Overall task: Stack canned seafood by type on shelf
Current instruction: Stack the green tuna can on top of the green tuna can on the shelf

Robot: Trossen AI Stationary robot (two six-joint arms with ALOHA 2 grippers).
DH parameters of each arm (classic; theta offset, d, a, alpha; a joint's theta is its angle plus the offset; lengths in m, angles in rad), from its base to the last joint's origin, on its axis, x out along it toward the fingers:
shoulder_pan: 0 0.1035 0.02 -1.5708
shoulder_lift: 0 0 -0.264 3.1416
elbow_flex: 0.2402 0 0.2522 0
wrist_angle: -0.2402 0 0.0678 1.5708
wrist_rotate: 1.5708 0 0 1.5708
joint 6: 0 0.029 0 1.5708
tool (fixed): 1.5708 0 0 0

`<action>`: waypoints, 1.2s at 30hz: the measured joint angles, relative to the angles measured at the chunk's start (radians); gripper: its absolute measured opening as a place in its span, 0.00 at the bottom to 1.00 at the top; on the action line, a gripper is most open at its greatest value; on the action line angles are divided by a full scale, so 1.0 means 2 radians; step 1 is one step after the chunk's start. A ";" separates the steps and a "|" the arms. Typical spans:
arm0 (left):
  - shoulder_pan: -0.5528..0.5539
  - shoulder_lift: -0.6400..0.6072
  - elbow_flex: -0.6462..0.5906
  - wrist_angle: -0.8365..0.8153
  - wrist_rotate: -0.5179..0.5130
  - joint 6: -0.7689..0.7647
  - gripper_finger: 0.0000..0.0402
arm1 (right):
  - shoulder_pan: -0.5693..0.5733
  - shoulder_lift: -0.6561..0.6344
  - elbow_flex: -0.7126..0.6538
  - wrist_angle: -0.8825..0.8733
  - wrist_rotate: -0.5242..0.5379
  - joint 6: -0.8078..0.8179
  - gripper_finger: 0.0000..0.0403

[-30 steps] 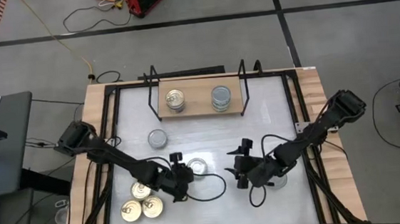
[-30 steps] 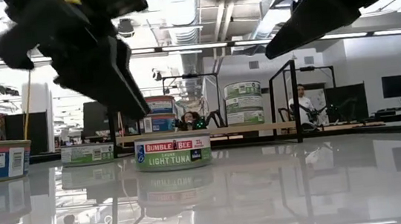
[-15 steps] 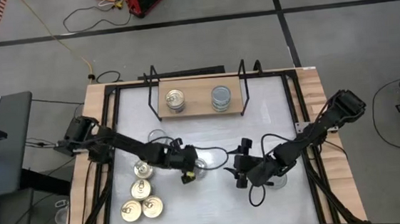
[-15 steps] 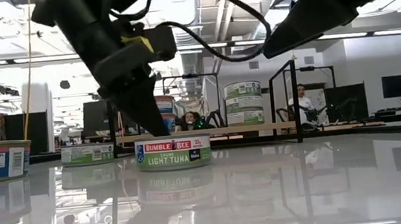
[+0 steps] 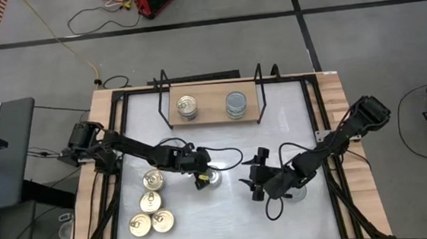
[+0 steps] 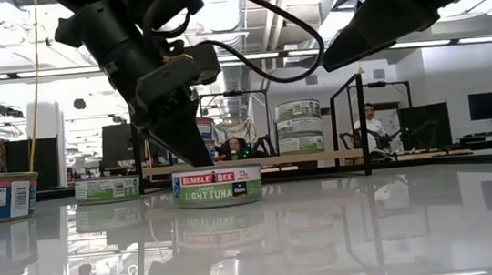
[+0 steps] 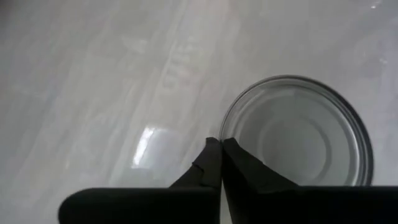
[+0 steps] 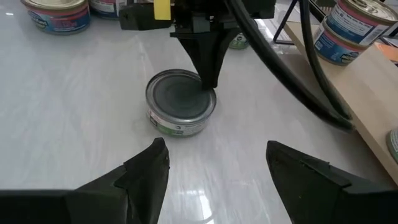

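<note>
A silver-lidded tin (image 5: 213, 177) stands flat on the white tabletop near its middle. It also shows in the right wrist view (image 8: 180, 102) and in the low view (image 6: 217, 185). My left gripper (image 5: 204, 180) is shut, its tips down at this tin's left rim. My right gripper (image 8: 214, 168) hangs open to the tin's right, facing it, with nothing between its fingers. The shelf (image 5: 212, 119) at the far side carries a gold-lidded stack (image 5: 187, 106) and a silver-lidded stack (image 5: 236, 103). My left gripper touches the tin's lid at its rim (image 7: 229, 127) with the tips of its shut fingers (image 8: 209, 79). The fingers slant down from the table's left. Nothing is pinched between them. The tin stays flat on the table.
Several gold-lidded tins (image 5: 151, 203) lie at the near left of the table. Wooden side rails (image 5: 336, 110) edge the tabletop. The shelf's black wire ends (image 5: 259, 93) stand upright. A cable from the left arm trails over the tabletop between the grippers.
My left gripper has swung from near the gold-lidded tins toward the far edge and a little right, sinking onto the silver-lidded tin's rim. It has rolled and shut its fingers on the way.
</note>
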 joint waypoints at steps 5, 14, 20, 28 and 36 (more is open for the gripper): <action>0.002 0.000 -0.001 -0.029 -0.021 -0.009 0.00 | 0.000 0.000 0.000 0.001 -0.010 0.003 0.73; 0.001 0.003 -0.003 -0.079 -0.062 -0.020 0.00 | 0.000 0.000 0.000 0.001 -0.012 0.004 0.73; -0.004 0.002 -0.003 -0.079 -0.075 -0.013 0.00 | 0.000 0.000 0.000 0.003 -0.012 0.004 0.73; -0.038 -0.040 -0.003 -0.072 -0.089 0.041 0.00 | -0.002 0.002 0.000 0.003 -0.013 0.004 0.73; -0.077 -0.026 -0.002 -0.030 -0.200 0.175 0.11 | -0.011 0.043 0.000 0.045 -0.014 -0.029 0.73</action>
